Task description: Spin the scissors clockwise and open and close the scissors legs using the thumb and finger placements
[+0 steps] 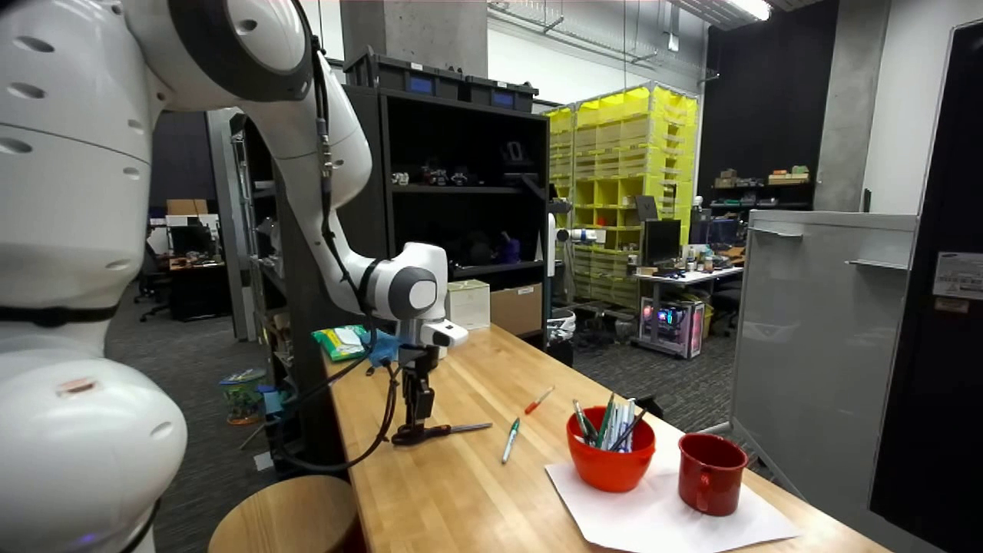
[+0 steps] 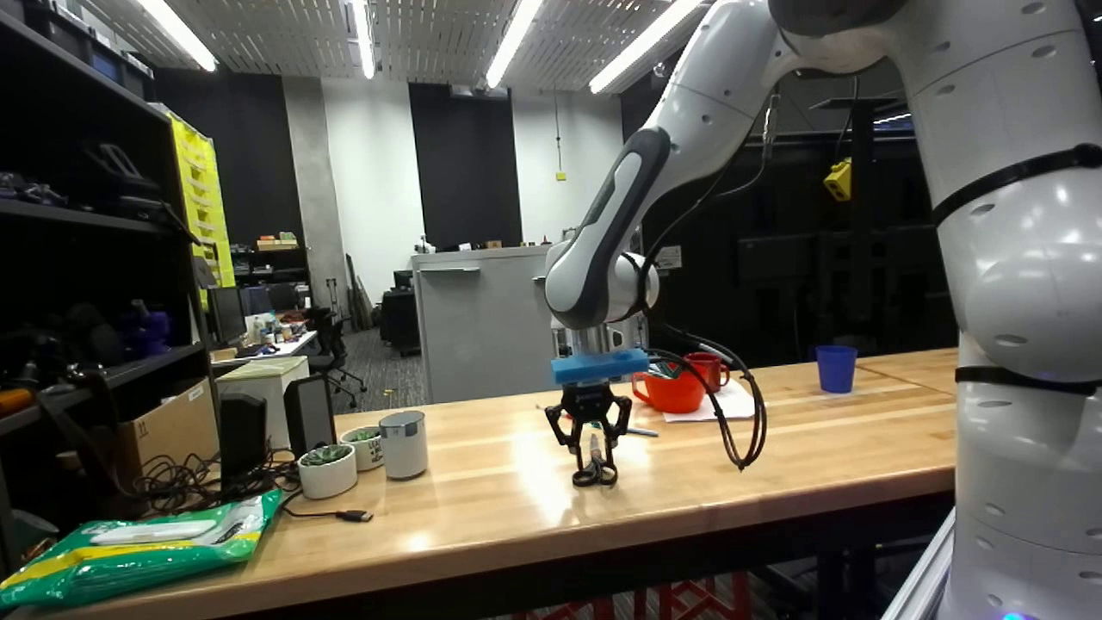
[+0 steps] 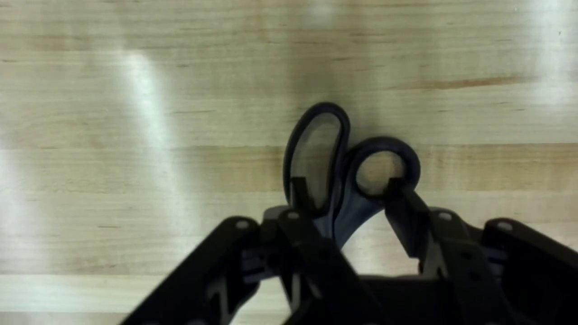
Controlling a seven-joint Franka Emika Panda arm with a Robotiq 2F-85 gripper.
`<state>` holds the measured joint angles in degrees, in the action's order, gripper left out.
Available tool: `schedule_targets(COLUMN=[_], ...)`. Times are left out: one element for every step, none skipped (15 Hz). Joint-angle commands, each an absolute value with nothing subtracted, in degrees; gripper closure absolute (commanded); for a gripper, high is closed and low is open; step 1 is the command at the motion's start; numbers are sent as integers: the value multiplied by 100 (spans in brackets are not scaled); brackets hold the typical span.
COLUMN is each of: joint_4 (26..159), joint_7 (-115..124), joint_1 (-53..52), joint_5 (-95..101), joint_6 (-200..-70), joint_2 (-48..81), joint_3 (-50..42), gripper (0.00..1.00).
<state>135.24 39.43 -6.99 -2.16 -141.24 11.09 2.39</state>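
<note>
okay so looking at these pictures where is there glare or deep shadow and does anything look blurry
In an exterior view, the tabletop shows bright glare beside the gripper; in the wrist view, pale streaks of glare, the gripper soft-edged, the scissors dark with little surface detail; in both exterior views, ceiling lights washed out white, and the black shelf deeply shadowed inside.

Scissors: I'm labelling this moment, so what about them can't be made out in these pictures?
Scissor blades: hidden behind the fingers in the wrist view; too small in both exterior views to show any gap between them.
Handle loops: partly covered by the fingers in the wrist view, dark against dark in both exterior views, so contact can't be told.
</note>
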Motion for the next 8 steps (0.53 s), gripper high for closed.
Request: schedule_targets(joint_4=[13281,13242,13199,13163,13135,13104,13083,13059], joint_7=[3695,3666,3646,3609,3579,3557,3531,3507], joint_1=[-662,-659,-656,-648,-646,-648,-649,-652], joint_5=[-381,-398,-417,-442,-468,-495,-517,-533], joint_6=[-13983,-13985,-13953,-13931,-13918,-13908,-13896,-13878], joint_2=[1324,1368,1387,1420,1445,1482,1510,1521], joint_3=[228,218,214,212,206,199,192,186], gripper=[52,54,54,55,55,54,53,53])
